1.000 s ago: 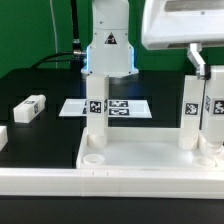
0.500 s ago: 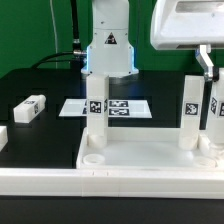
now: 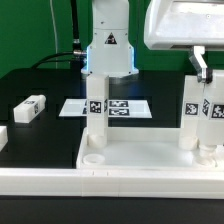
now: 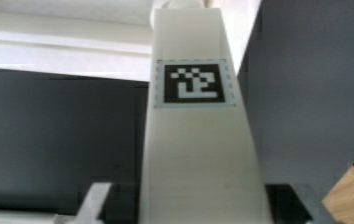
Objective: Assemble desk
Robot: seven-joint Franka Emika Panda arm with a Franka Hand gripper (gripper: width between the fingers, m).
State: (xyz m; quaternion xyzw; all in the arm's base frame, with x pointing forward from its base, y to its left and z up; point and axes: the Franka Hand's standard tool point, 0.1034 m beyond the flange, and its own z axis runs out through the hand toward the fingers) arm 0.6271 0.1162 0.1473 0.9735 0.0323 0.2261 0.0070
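Observation:
The white desk top point(image 3: 140, 152) lies rim-up at the front of the table. Two tagged legs stand upright in its corners, one on the exterior view's left point(image 3: 96, 106) and one on its right point(image 3: 188, 110). My gripper point(image 3: 208, 72) hangs over the right-hand near corner, shut on a third upright leg point(image 3: 213, 118) whose foot is down at the top. In the wrist view that leg point(image 4: 195, 110) fills the middle, tag facing the camera, with my fingers point(image 4: 103, 203) pressed against both its sides. A fourth leg point(image 3: 30, 107) lies loose on the black mat at the left.
The marker board point(image 3: 125, 106) lies flat behind the desk top, in front of the arm's base point(image 3: 108, 50). A low white rail point(image 3: 60, 182) runs along the front edge. Another white block point(image 3: 3, 136) shows at the exterior view's left edge.
The gripper swayed slightly to the exterior view's right and back again, still holding the leg. Nothing else has moved.

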